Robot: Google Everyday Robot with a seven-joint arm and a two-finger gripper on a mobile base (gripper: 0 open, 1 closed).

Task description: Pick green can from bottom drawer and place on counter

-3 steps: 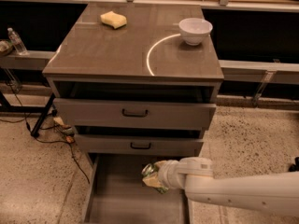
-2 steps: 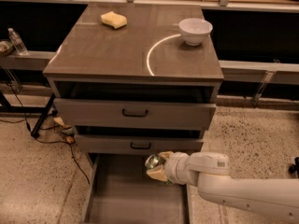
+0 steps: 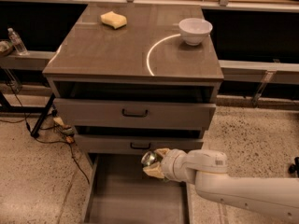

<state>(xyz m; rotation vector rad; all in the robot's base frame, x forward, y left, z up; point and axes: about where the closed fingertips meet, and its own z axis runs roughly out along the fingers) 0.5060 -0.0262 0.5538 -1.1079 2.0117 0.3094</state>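
Here, just below the middle of the frame, the gripper [image 3: 153,162] sits at the end of a thick white arm [image 3: 233,188] that enters from the lower right corner. Its two tan fingers [image 3: 161,152] are closed on the green can [image 3: 149,159], one above it and one below. The can lies tilted in that grip, with its shiny silver top facing up and to the left. Little of its green side shows, since the fingers cover most of it.

The can is held over the back part of the bottom drawer [image 3: 126,197], which is pulled out toward the lower edge of the frame. The drawer is a flat grey tray with low side walls. The can appears lifted off the tray floor, just in front of the lower edge of the middle drawer [image 3: 107,143].

The middle drawer is slightly open and has a black handle. The top drawer [image 3: 93,113] above it is also pulled out a little and has its own black handle.

The counter [image 3: 117,50] fills the upper middle of the frame, glossy grey-brown, with a curved white streak of reflected light. A white bowl [image 3: 195,30] stands near its far right corner and a yellow sponge [image 3: 113,19] lies near its far left. At the upper left edge of the frame a water bottle [image 3: 17,41] stands on a ledge, and cables [image 3: 46,125] trail over the speckled floor [image 3: 32,181] to the left of the cabinet.
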